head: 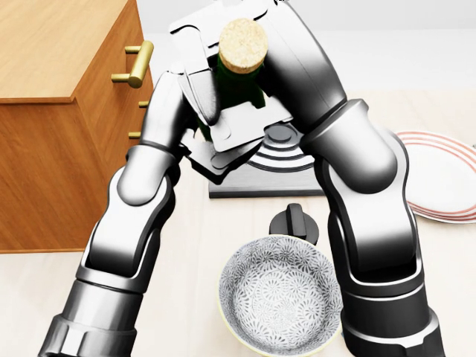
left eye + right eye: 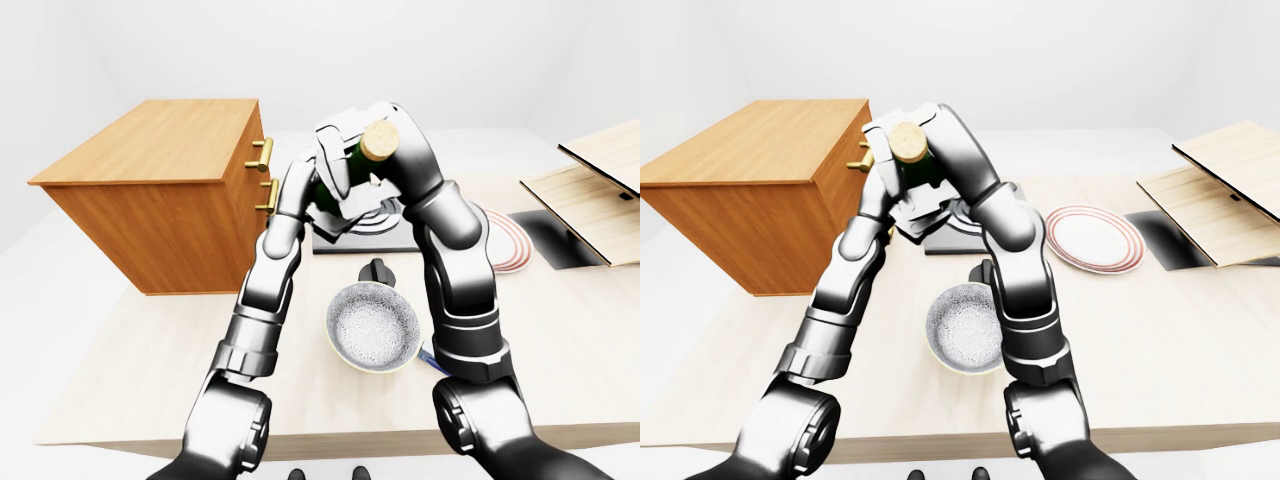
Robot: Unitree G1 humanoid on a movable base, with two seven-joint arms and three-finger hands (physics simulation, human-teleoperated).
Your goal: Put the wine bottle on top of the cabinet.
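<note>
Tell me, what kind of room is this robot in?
Probably a pretend kitchen. On the pale counter sit a small stove burner, a patterned bowl and a striped plate, beside a wooden cabinet. Both hands grip a corked wine bottle.

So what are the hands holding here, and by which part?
Both hands, left hand and right hand, clasp the dark green corked wine bottle around its upper body, below the cork.

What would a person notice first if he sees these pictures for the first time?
First, the two shiny arms meeting at the head view's top centre, left hand and right hand both clasping a green wine bottle with a cork. Left of them stands the wooden cabinet. Below the hands sits a patterned bowl, and a red-rimmed plate lies at the right.
</note>
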